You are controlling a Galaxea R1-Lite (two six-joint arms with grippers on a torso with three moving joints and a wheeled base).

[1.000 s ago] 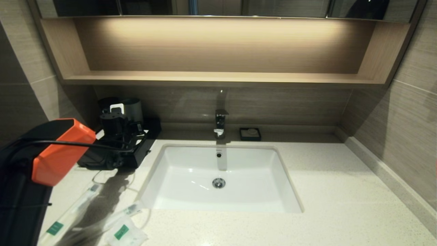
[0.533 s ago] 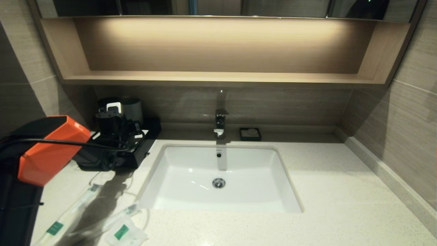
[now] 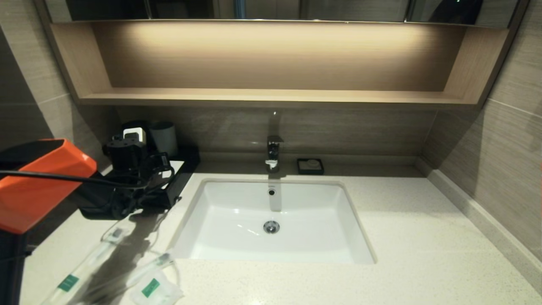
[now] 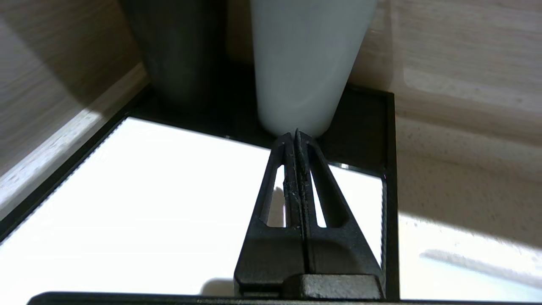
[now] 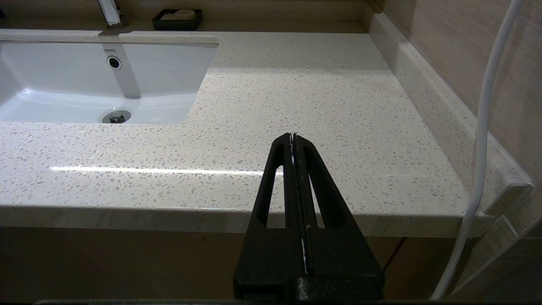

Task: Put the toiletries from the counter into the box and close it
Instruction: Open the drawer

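Two clear-wrapped sticks (image 3: 84,264) (image 3: 144,269) and a white sachet (image 3: 154,290), each with a green label, lie on the speckled counter (image 3: 402,220) at the front left. The black box (image 3: 180,178) stands at the back left. My left gripper (image 3: 161,163) is shut and empty, low over the box's white top panel (image 4: 148,203). In the left wrist view its tips (image 4: 295,135) point at the foot of the grey cup (image 4: 305,63). My right gripper (image 5: 293,135) is shut and empty, in front of the counter's front edge at the right. It is out of the head view.
The white sink (image 3: 271,212) lies in the middle, with the faucet (image 3: 274,152) and a black soap dish (image 3: 310,166) behind it. A grey cup (image 3: 164,137) and a dark cup (image 4: 182,51) stand at the back of the box. A wooden shelf (image 3: 271,95) runs above.
My left arm and gripper have moved to the left and a little toward the front over the box. The toiletries and the box have not moved.
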